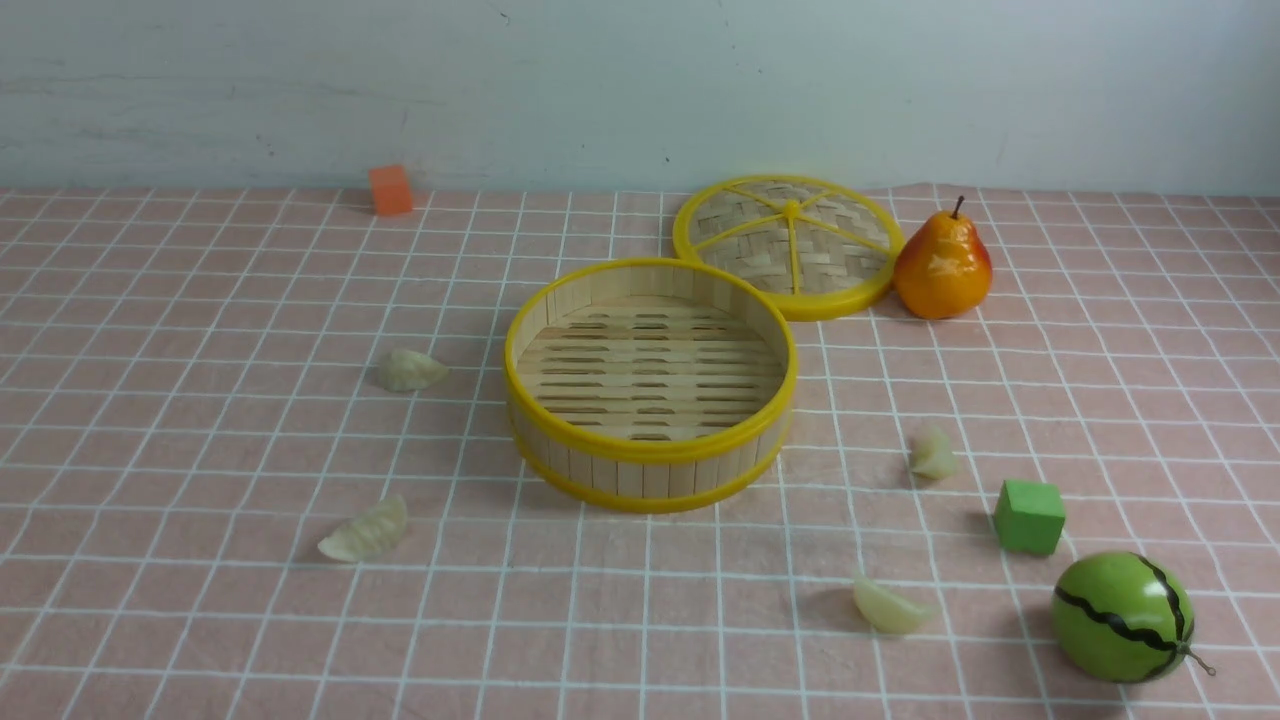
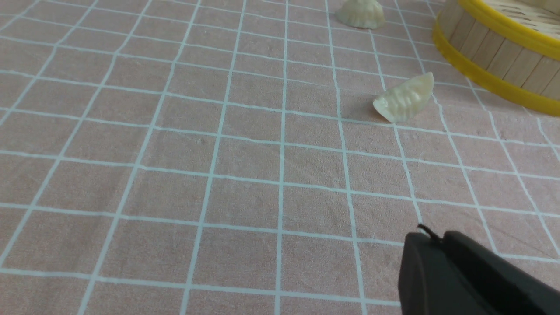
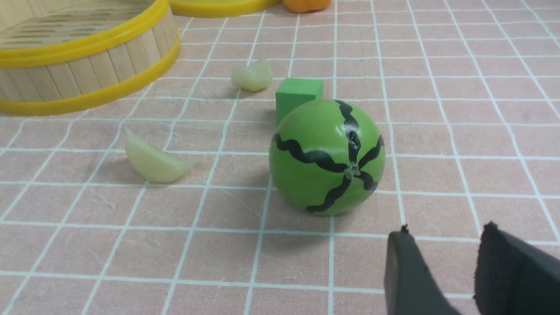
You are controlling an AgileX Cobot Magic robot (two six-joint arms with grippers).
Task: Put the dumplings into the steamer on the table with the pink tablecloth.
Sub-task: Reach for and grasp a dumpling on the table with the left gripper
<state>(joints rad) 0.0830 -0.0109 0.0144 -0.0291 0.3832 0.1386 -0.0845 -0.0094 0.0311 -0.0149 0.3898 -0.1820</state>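
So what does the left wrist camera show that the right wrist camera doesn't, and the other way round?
Only the left wrist view: the shut left gripper and the two dumplings on the steamer's left side, the pleated dumpling and the farther dumpling.
Only the right wrist view: the open, empty right gripper, the toy watermelon, the green cube, the smooth dumpling, the dumpling by the cube, plus edges of the lid and the pear.
Both: part of the steamer and the pink tablecloth.
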